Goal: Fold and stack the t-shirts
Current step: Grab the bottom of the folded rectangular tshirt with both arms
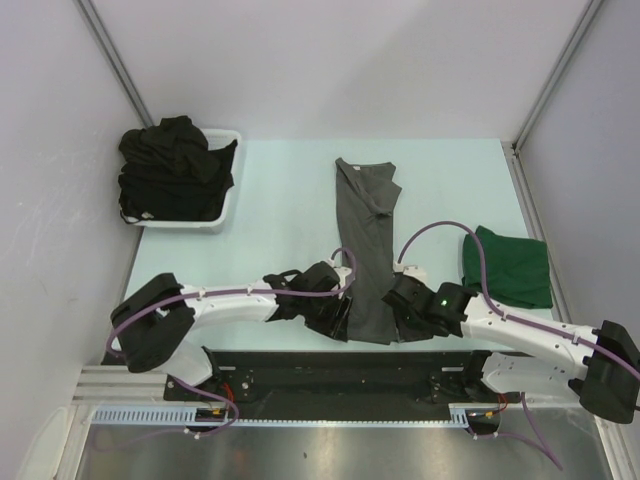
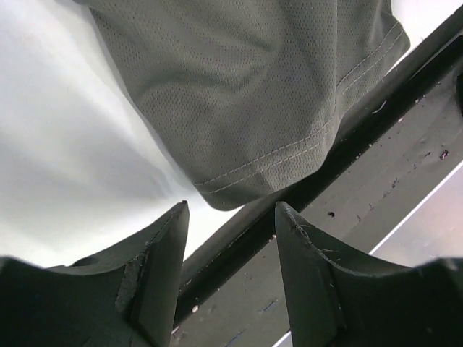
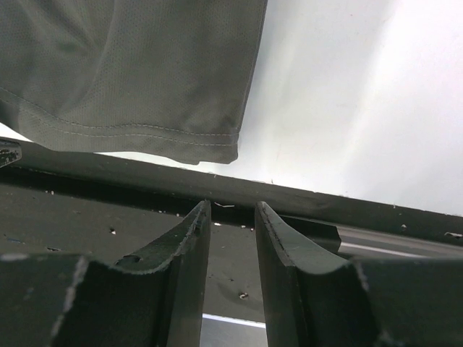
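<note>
A charcoal grey t-shirt (image 1: 365,250) lies in a long narrow strip down the middle of the table, its hem at the near edge. My left gripper (image 1: 340,310) sits at the hem's left corner and my right gripper (image 1: 398,305) at its right corner. In the left wrist view the hem corner (image 2: 246,94) lies just ahead of the left gripper (image 2: 231,217), which is open and empty. In the right wrist view the right gripper (image 3: 231,206) stands narrowly open with nothing between its fingers, and the grey t-shirt's hem (image 3: 137,65) lies beyond it to the left. A folded dark green t-shirt (image 1: 507,265) rests at the right.
A white basket (image 1: 225,205) at the back left holds a heap of black t-shirts (image 1: 175,165). The black rail (image 3: 325,202) along the table's near edge runs right under both grippers. Grey walls close in the table on the left, back and right.
</note>
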### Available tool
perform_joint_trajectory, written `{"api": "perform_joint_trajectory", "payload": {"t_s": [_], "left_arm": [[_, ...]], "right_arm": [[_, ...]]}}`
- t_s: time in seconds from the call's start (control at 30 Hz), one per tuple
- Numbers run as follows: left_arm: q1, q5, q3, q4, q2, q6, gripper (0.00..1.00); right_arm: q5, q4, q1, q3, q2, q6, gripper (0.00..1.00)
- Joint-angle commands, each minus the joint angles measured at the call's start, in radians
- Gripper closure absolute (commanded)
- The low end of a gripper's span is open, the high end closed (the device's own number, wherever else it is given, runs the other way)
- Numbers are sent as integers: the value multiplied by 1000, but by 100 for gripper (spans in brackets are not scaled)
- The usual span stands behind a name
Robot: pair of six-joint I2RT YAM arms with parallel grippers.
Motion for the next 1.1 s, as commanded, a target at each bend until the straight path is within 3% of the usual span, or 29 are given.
{"api": "perform_joint_trajectory", "payload": {"t_s": [0.0, 0.7, 1.07], "left_arm": [[-9, 3, 30, 45, 7, 4, 43], [-40, 4, -18, 92, 30, -26, 43], [-46, -63, -6, 22, 18, -9, 42]], "right_arm": [[30, -24, 2, 43, -1, -9, 64], [39, -48, 0, 73, -6, -13, 63], [38, -38, 0, 81, 3, -17, 63]]}}
